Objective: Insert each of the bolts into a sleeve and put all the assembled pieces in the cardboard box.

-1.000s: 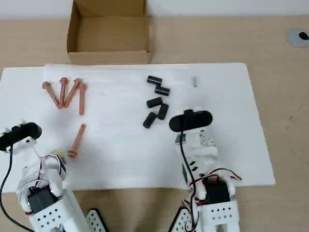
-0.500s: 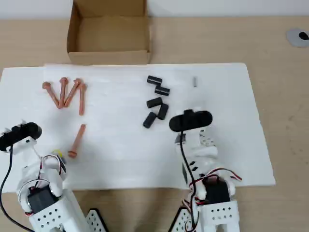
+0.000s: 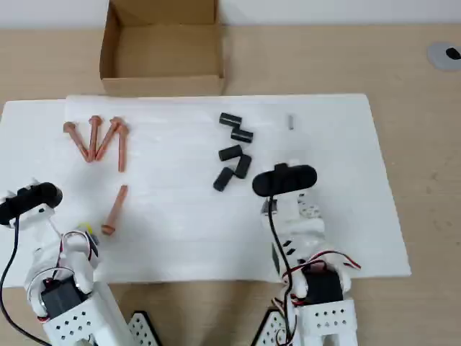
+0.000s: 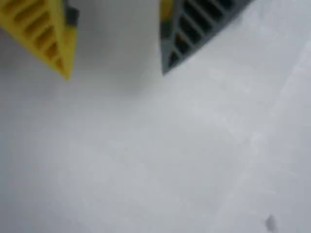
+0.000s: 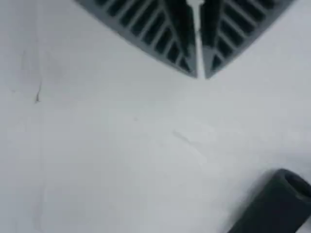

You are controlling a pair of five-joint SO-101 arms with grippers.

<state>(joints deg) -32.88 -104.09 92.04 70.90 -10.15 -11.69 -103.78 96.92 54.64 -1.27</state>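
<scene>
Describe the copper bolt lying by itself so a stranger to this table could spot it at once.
Start from the white sheet and go to its left half, where four copper-coloured bolts lie bunched in a fan. The lone copper bolt lies farther from the open cardboard box than that fan, apart and touching nothing.

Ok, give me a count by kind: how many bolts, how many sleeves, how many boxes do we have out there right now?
Bolts: 5
Sleeves: 5
Cardboard box: 1
Total: 11
</scene>
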